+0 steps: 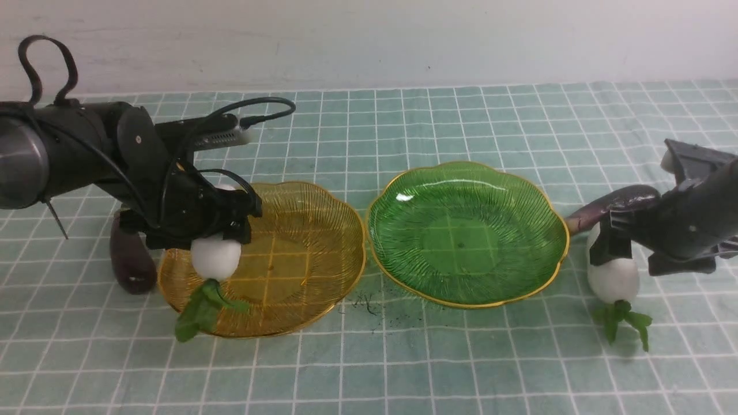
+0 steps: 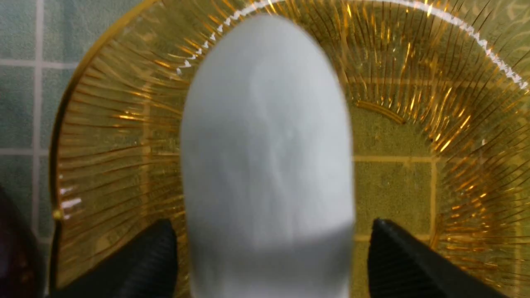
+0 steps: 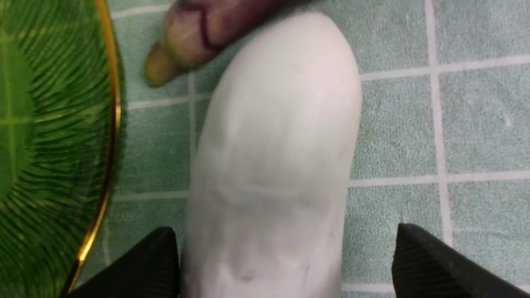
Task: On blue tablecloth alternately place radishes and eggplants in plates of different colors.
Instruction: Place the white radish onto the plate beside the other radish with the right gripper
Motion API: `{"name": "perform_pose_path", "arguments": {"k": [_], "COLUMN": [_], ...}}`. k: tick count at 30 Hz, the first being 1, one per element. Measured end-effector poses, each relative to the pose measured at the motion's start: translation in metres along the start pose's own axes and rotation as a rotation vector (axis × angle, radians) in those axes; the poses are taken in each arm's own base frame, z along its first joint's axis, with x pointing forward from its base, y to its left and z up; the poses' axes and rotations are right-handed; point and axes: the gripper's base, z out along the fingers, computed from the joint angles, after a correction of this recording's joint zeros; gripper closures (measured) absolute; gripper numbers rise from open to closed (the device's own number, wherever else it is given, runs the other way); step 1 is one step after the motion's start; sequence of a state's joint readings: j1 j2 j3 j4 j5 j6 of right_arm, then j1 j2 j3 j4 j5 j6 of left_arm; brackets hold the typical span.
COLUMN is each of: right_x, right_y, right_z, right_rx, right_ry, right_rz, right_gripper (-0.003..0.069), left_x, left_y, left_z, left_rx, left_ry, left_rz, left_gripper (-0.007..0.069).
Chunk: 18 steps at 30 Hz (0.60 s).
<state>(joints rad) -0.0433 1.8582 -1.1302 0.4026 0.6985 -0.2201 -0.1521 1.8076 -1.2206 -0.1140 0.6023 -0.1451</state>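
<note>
1. Radishes are where we'd worry. The left radish [image 1: 216, 256] sits in the lower-left part of the amber plate [image 1: 323, 230], with its leafy top [image 1: 202, 308] flopped over the near rim. The right radish [image 1: 614, 279] lies on the blue tablecloth [image 1: 461, 357] just right of the green plate [image 1: 467, 230], its tip against the right eggplant [image 1: 620, 202]. The left eggplant [image 1: 131, 259] lies on the cloth beside the amber plate.
2. Left gripper [image 1: 225, 222]: the jaws are spread around the left radish. One pad looks to be touching it and the other is just clear. If that arm backs off crooked, we reckon the touching pad could drag the radish over the rim, since it's already so near the edge.
3. Right gripper [image 1: 612, 248]: the jaws are wide apart and straddle the right radish off-centre, one pad against it and the other well apart. Closing like that could shove or roll the smooth radish and bump the eggplant.
4. Pose: the left arm reaches in low from the frame's left edge, wrist tipped down over the plate. The right arm comes in low from the right edge, wrist angled down at its radish.
</note>
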Motion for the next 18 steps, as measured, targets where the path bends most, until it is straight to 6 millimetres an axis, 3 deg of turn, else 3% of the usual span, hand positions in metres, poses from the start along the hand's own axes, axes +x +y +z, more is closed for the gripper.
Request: {"name": "perform_pose_path", "arguments": {"k": [2, 4, 8, 11, 13, 15, 16, 18], "right_x": [0.001, -0.001, -0.01, -0.018, -0.024, -0.027, -0.027, -0.029], "right_y": [-0.002, -0.001, 0.002, 0.008, 0.018, 0.034, 0.036, 0.072], "right_z": [0.007, 0.005, -0.022, -0.056, -0.084, -0.105, -0.106, -0.122], "right_rx": [0.001, -0.001, -0.005, -0.029, -0.072, -0.133, -0.136, -0.255], "right_ry": [0.014, 0.012, 0.023, -0.024, -0.098, -0.167, -0.17, -0.238], "right_rz": [0.008, 0.002, -0.021, -0.005, 0.005, -0.008, -0.013, -0.096], "right_gripper": [0.008, 0.0213, 0.0209, 0.0209, 0.0209, 0.0209, 0.0209, 0.0209], "left_x": [0.0, -0.003, -0.014, -0.025, -0.03, -0.031, -0.031, -0.03], "left_y": [0.0, -0.001, -0.004, -0.004, -0.003, 0.001, 0.001, 0.01], "left_z": [0.0, -0.005, -0.028, -0.06, -0.083, -0.103, -0.103, -0.122], "left_rx": [0.0, 0.002, -0.017, -0.058, -0.089, -0.121, -0.121, -0.14], "left_ry": [-0.001, -0.001, 0.0, -0.007, -0.019, -0.045, -0.045, -0.065], "left_rz": [0.0, 0.002, 0.04, 0.086, 0.108, 0.115, 0.115, 0.079], "left_gripper": [-0.0013, -0.003, 0.0054, 0.0242, 0.0422, 0.0549, 0.0549, 0.0609]}}
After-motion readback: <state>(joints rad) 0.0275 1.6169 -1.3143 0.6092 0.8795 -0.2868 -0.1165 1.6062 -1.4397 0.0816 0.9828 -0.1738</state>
